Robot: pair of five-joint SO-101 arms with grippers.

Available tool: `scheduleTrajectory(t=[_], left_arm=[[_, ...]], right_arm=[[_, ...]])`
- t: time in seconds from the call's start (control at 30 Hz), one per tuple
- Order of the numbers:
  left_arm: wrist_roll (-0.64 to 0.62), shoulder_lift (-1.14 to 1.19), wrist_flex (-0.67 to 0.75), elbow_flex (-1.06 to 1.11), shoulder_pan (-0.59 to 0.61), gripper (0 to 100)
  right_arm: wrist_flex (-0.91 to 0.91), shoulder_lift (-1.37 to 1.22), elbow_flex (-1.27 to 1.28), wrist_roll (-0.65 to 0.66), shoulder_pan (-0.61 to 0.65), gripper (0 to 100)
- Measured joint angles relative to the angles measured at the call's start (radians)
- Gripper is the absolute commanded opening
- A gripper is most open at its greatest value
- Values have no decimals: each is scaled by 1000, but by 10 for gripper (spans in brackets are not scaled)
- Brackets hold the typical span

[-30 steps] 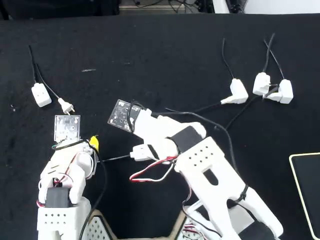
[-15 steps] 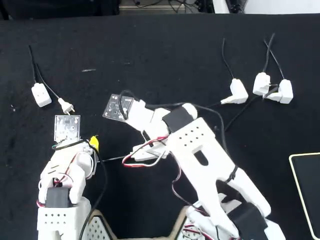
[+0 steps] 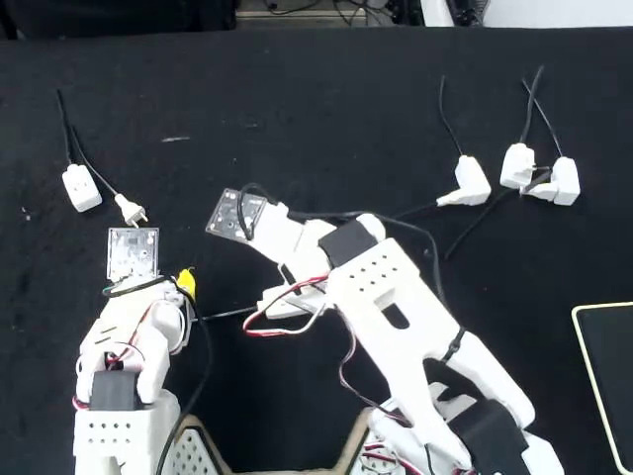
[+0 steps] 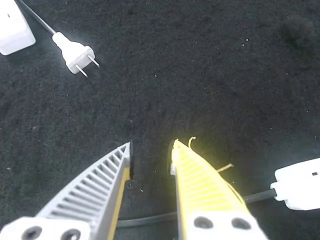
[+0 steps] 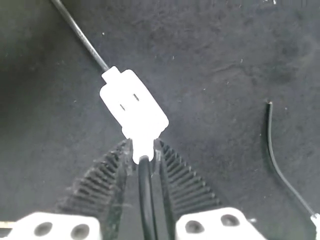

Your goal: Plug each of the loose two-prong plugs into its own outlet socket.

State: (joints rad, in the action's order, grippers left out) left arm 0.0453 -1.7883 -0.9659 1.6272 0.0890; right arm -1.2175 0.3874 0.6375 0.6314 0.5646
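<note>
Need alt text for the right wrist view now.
The right end effector is shut on a white plug that butts against a white two-slot outlet socket on the black tabletop; I cannot tell whether it is seated. A loose black cord lies apart.

nothing here can be read. no lettering, number or sign is legible on the white plastic outlet socket with two slots (image 5: 132,102), on the white plug with a black cord (image 5: 142,149) at that socket's end, on the loose white two-prong plug (image 4: 75,52), or on the black cloth desk (image 3: 326,109). the grey speckled square plate (image 3: 133,253) on the left arm's wrist carries marks too fine to make out.
</note>
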Motion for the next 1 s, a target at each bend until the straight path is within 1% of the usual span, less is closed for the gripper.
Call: scheduleTrajectory(t=[0.3,0.53,0.8,1.0], left_arm=[[0,0,0,0,0,145],[0,0,0,0,0,145],[0,0,0,0,0,145],[0,0,0,0,0,145]], right_arm=[[0,0,0,0,0,11],[0,0,0,-60,0,11],[0,0,0,-58,0,11],[0,0,0,-18,0,11]])
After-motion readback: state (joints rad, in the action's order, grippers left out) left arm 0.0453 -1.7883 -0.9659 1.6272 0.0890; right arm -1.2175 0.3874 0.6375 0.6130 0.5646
